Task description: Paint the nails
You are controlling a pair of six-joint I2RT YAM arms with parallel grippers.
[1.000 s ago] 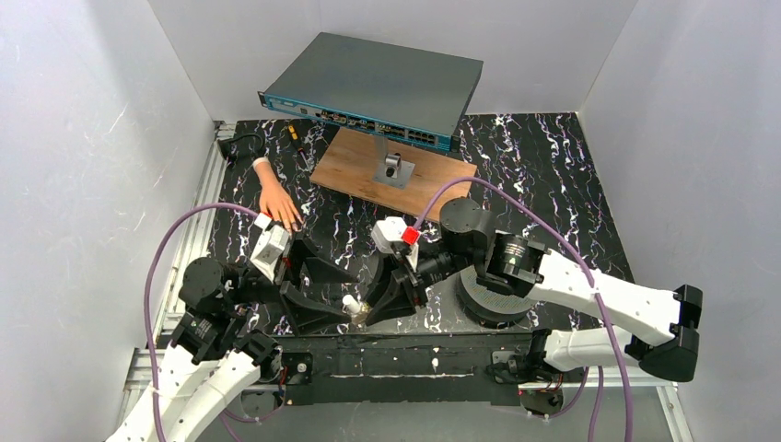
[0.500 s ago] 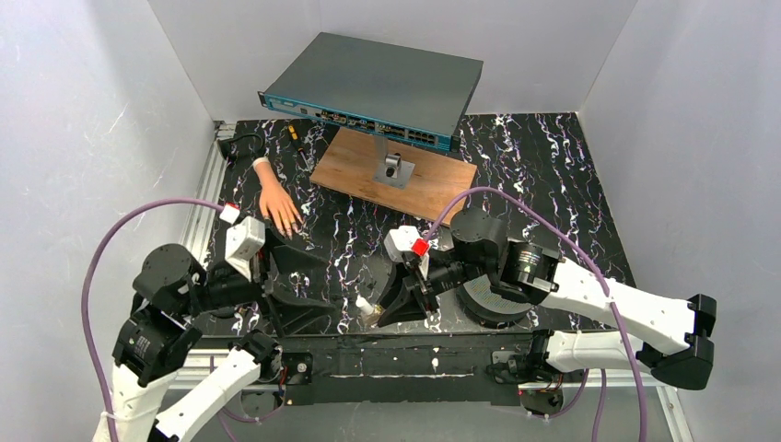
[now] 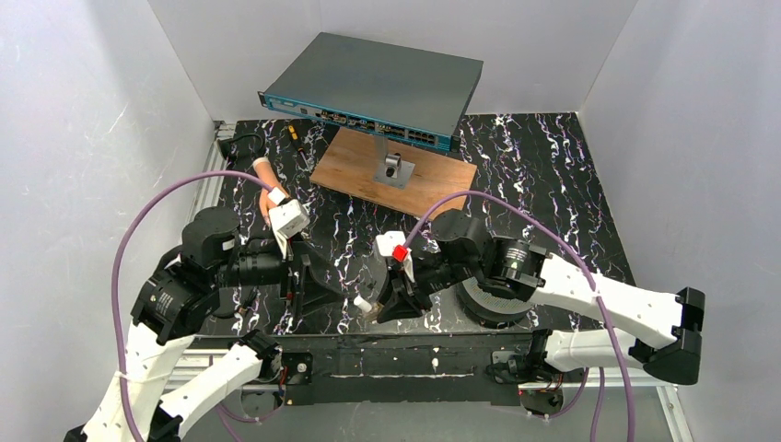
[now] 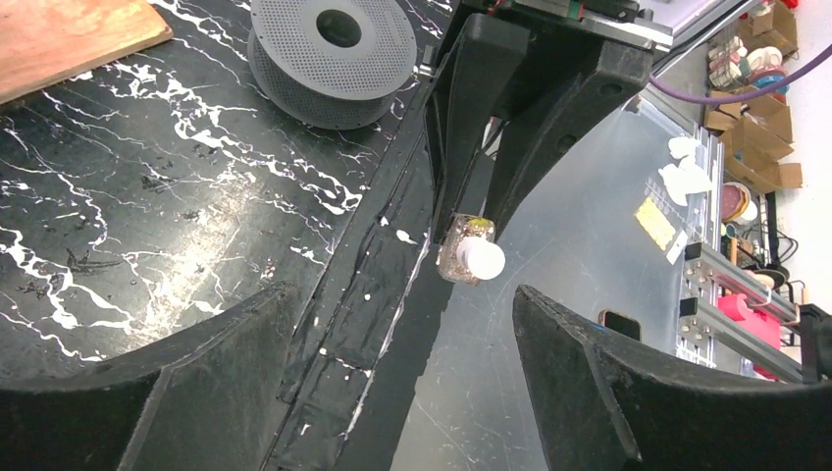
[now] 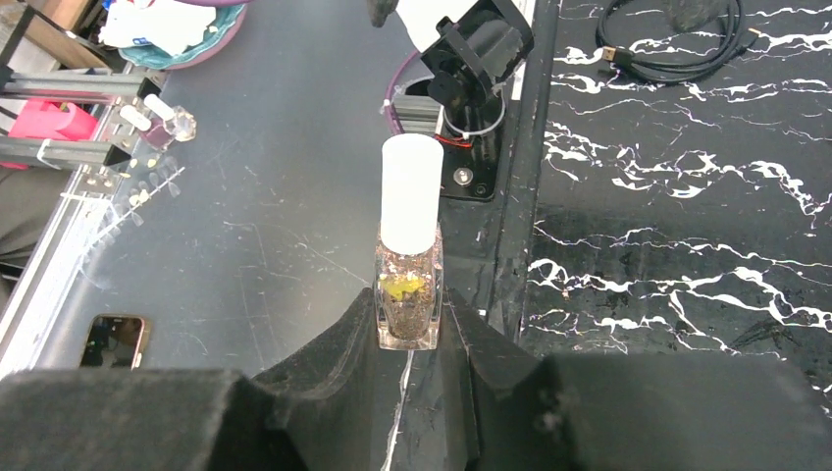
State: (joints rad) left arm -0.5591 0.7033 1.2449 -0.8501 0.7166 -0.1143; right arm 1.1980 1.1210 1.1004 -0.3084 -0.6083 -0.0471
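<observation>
Only at the start of the job. No paint to be seen on the black table (image 3: 553, 166). At the near edge, spread wide and gripping nothing: the left gripper (image 4: 392, 383). Facing it, clamped tight on a little polish bottle (image 5: 407, 304): the right gripper (image 5: 407, 324). Far left, well apart from both: the small fake hand (image 3: 266, 182). White cap (image 5: 410, 196) on the bottle, pointing at the left gripper. Left to do: twist off the cap, carry it to the far left, paint the nails. From above only: the fake hand, fingertips hidden behind the left arm (image 3: 221, 267), so nails impossible to make out. From the wrists only: yellow, glittery bits inside the bottle.
</observation>
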